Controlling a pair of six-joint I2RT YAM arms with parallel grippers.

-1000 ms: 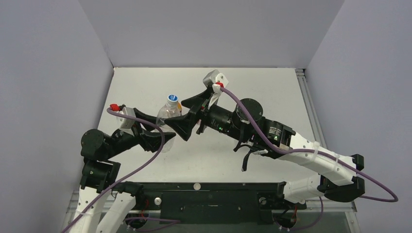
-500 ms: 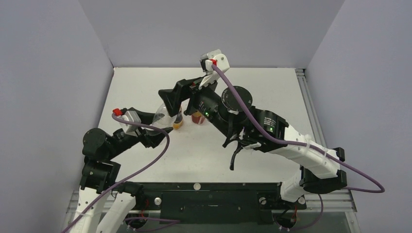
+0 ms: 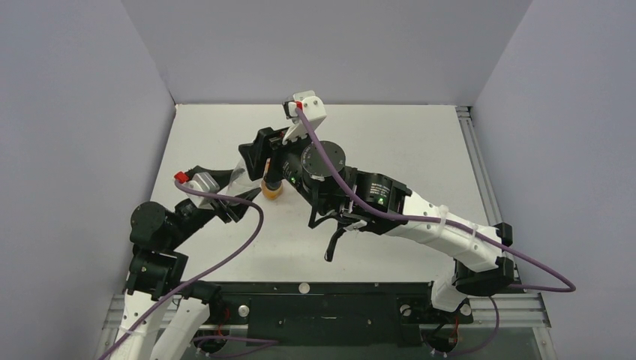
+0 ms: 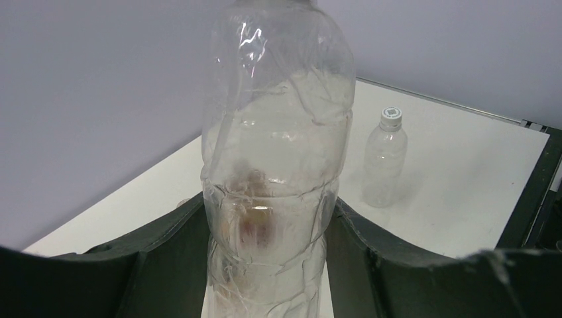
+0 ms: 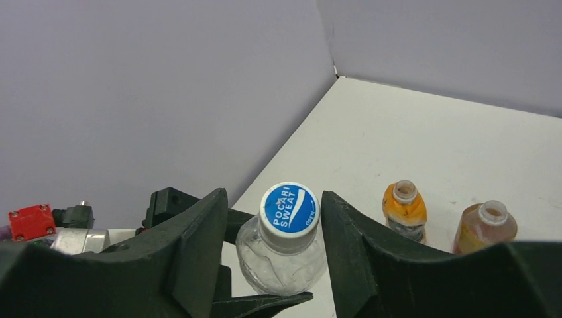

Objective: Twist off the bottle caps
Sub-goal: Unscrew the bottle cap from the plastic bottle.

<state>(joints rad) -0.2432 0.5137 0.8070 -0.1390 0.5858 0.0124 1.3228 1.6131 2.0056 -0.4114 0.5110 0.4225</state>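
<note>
My left gripper is shut on the lower body of a large clear bottle, which it holds upright at the table's left. In the top view this bottle is mostly hidden under my right gripper. The bottle's blue cap sits between the right gripper's fingers. The right finger is almost on the cap, and a gap shows at the left one. An orange bottle and a reddish-brown bottle stand capless behind. A small clear bottle carries a white cap.
Grey-violet walls close in the white table on three sides. The right arm stretches across the middle of the table from the near right. The orange bottle stands just right of the held one.
The right arm swung left and came over the held bottle, its jaws narrowing around the blue cap. The left gripper kept its hold and shifted the bottle slightly left.
</note>
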